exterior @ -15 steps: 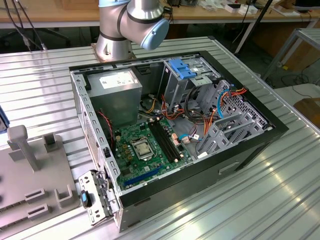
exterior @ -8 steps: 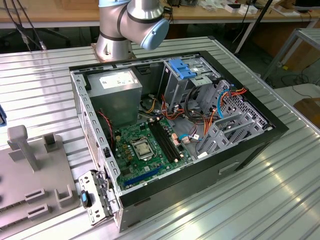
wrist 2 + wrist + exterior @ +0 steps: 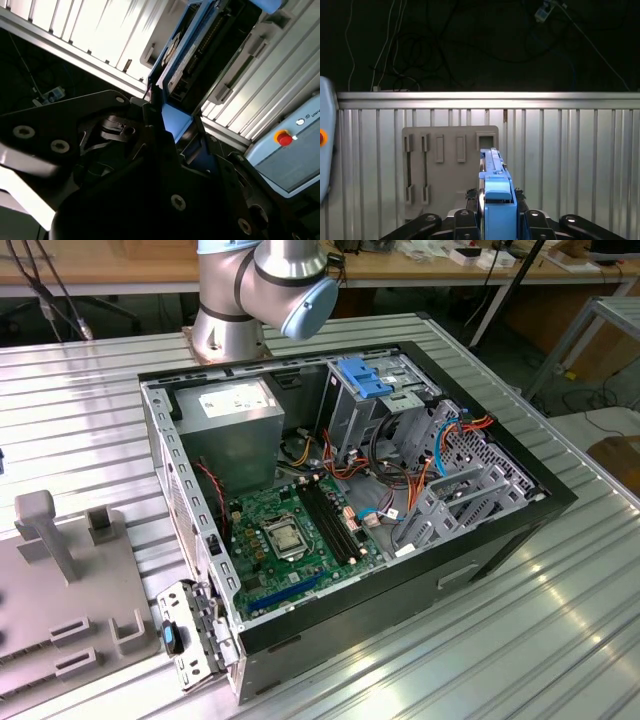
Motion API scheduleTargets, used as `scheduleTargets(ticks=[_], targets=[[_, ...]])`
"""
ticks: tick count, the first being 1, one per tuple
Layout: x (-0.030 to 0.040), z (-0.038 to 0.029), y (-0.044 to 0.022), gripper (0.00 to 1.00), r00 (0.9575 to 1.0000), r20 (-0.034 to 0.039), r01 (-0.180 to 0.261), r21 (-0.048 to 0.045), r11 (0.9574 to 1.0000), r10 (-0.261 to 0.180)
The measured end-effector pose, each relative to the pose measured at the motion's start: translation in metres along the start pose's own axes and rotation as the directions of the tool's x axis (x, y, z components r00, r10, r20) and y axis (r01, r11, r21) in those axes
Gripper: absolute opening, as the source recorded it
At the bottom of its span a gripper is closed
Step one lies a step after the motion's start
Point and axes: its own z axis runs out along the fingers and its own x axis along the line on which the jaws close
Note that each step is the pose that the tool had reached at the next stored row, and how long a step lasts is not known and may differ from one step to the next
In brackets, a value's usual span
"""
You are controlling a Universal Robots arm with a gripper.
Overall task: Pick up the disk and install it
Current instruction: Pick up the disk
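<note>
Gripper [image 3: 496, 215] is pinching the disk [image 3: 491, 165] by its blue carrier frame, with the jaws pressing on both flat faces. The disk is hanging edge-on over the grey fixture plate [image 3: 445, 170], apparently clear of it. Its long axis is running straight out from the jaws.

Count: one disk, one gripper, one fixture plate, one open computer case [image 3: 480, 560], one drive cage [image 3: 365, 410].

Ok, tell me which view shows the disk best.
The second wrist view: the disk is angled there, showing its dark body and blue frame. The first wrist view shows it edge-on in the claw.
</note>
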Motion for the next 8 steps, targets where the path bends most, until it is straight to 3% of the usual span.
scheduleTargets(ticks=[5,8], targets=[[0.0001,-0.0228,-0.0007,0.37,1.0,-0.0001,0.0,0.0009,1.0,0.0],[0.0001,-0.0315,-0.001,0.37,1.0,-0.0001,0.0,0.0018,1.0,0.0]])
